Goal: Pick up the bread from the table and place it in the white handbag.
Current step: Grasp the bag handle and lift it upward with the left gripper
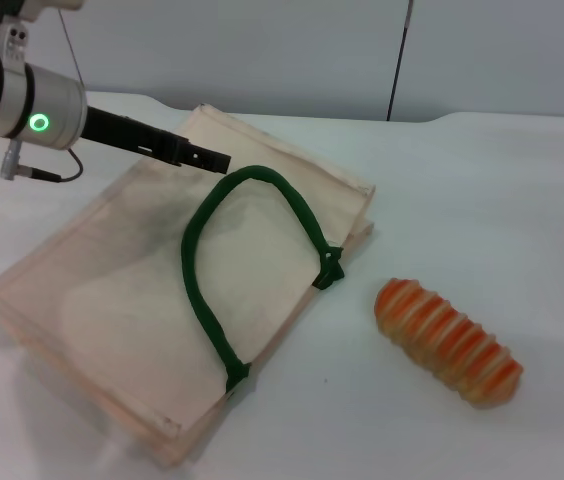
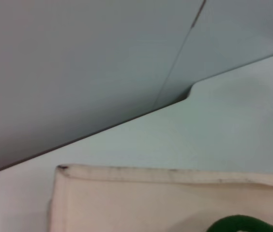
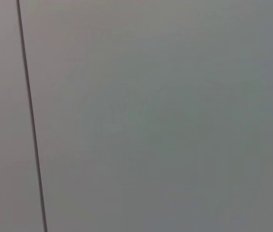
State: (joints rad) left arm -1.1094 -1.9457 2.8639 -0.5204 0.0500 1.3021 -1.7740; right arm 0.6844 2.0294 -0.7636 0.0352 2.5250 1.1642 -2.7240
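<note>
Head view: left gripper (image 1: 212, 158), fingers seemingly narrow, hovers over the bag (image 1: 112, 300). Bread (image 1: 449, 341) lies well apart; likely light, ridged; grasp across its middle.

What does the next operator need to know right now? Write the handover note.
Left gripper: hovering above the far edge of the white handbag; holding nothing.
Right gripper: not in view.
White handbag: lying flat on the table, green rope handle resting across its top.
Bread: on the table to the bag's right, apart from it, untouched.
Done: nothing yet.
Left: grasp the bread, open the bag, place the bread inside.
</note>
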